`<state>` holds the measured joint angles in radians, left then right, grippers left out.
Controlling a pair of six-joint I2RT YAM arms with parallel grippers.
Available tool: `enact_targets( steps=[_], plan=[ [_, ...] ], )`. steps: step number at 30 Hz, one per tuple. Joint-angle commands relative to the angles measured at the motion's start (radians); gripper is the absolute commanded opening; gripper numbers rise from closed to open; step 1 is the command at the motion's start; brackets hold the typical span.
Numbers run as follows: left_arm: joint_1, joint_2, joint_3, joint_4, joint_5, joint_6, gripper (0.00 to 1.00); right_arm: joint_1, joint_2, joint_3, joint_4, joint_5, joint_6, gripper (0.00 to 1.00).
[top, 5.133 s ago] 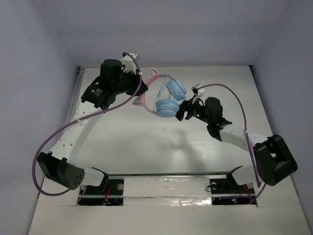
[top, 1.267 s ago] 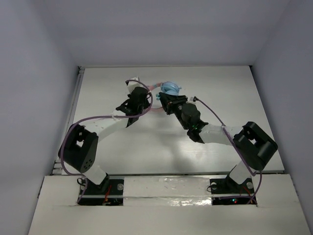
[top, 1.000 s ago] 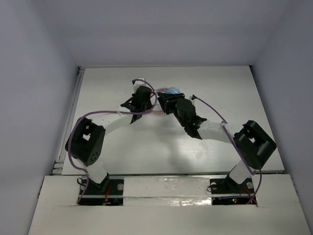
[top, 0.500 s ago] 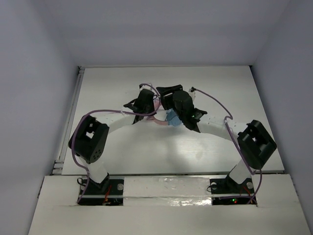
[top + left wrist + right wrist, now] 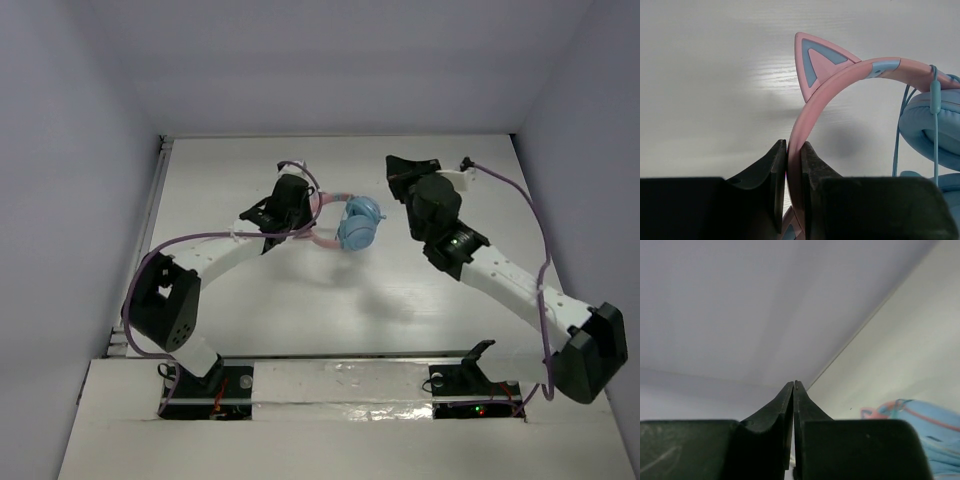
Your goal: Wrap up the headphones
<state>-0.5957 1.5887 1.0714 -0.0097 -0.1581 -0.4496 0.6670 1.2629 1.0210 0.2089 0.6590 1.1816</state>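
Two grippers are showing in the overhead view, well apart from each other. The left gripper (image 5: 794, 150) is clamping the pink headband (image 5: 840, 85) of the headphones (image 5: 352, 222) between its fingers (image 5: 776, 170). It is gripping the band edge-on just short of one cat ear (image 5: 817, 62), which is pointing up ahead of the fingertips. Beyond that gripper and to its right, the light-blue ear cups (image 5: 932, 130) are sitting close together, and the thin pale-blue cable (image 5: 936, 125) is running down across the nearer cup. The headband is casting a soft shadow on the white table (image 5: 715, 75) beneath it. The right gripper (image 5: 794, 386) is pressing its fingers flat together with nothing visible between them, aiming toward the back wall (image 5: 740, 300). The ear cups are showing low at the right edge of its wrist view, apart from its fingers.
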Motion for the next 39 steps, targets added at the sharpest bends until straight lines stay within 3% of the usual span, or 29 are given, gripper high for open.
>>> enact_targets(
  steps=[1, 4, 10, 13, 14, 17, 27, 31, 35, 39],
  plan=[
    [0.007, -0.079, 0.078, 0.04, -0.053, 0.006, 0.0, -0.013, -0.113, -0.054, -0.029, 0.125, -0.209, 0.08],
    [0.007, -0.082, 0.084, 0.048, -0.098, 0.012, 0.0, -0.014, -0.254, -0.146, -0.006, 0.131, -0.322, 0.07],
    [0.007, -0.056, 0.039, 0.195, -0.161, 0.025, 0.0, -0.014, -0.517, -0.281, -0.081, -0.001, -0.497, 0.22],
    [0.007, 0.0, 0.051, 0.257, -0.182, 0.041, 0.0, -0.014, -0.647, -0.295, -0.202, -0.064, -0.524, 0.42],
    [0.007, 0.019, 0.059, 0.27, -0.193, 0.045, 0.0, -0.014, -0.678, -0.306, -0.262, -0.082, -0.522, 0.56],
    [0.017, 0.115, 0.119, 0.293, -0.181, 0.045, 0.0, -0.014, -0.776, -0.315, -0.35, -0.091, -0.525, 0.71],
    [0.027, 0.401, 0.318, 0.298, -0.161, 0.035, 0.0, -0.014, -0.856, -0.355, -0.433, -0.139, -0.516, 0.74],
    [0.027, 0.416, 0.311, 0.307, -0.173, 0.042, 0.25, -0.014, -0.859, -0.369, -0.428, -0.128, -0.514, 0.78],
    [0.036, 0.392, 0.279, 0.32, -0.173, 0.042, 0.38, -0.014, -0.855, -0.361, -0.419, -0.128, -0.511, 0.94],
    [0.036, 0.294, 0.246, 0.32, -0.195, 0.032, 0.49, -0.014, -0.849, -0.329, -0.425, -0.128, -0.508, 1.0]
  ],
)
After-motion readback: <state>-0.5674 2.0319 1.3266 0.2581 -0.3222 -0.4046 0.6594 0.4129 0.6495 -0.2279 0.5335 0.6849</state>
